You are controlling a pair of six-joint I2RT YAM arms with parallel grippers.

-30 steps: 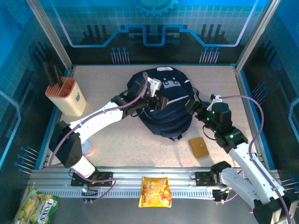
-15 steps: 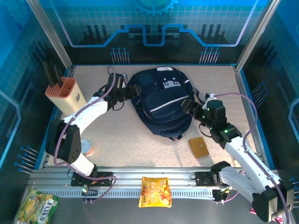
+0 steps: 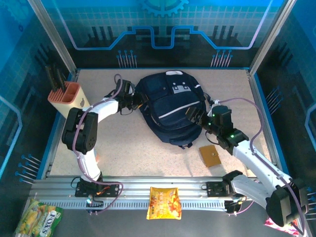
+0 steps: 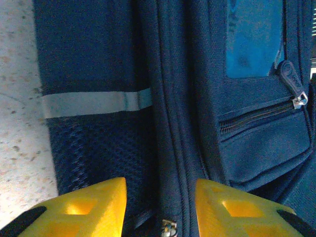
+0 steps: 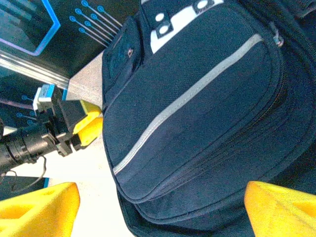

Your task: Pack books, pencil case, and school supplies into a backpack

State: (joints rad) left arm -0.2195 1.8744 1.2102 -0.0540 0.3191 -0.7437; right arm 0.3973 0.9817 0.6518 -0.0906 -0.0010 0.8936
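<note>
Worktop (image 3: 123, 153) centre holds the backpack (image 3: 170, 106) — our left tool (image 4: 160, 195) straddles its zip seam (image 4: 170, 123), part-open, grip we cannot tell; right tool (image 3: 193, 115), wide and empty, faces the opposite flank.

The green snack bag (image 3: 38, 218) at the near-left corner reads "FOX'S"; nothing else is legible.

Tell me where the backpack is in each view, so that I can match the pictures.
Top external: the backpack lies in the middle of the table, toward the far side.
Left wrist: the backpack is close up, its side and zips right of a table strip.
Right wrist: the backpack runs across the centre and right, front pocket up.
Shared landmark: the left gripper, at the backpack's side.
</note>
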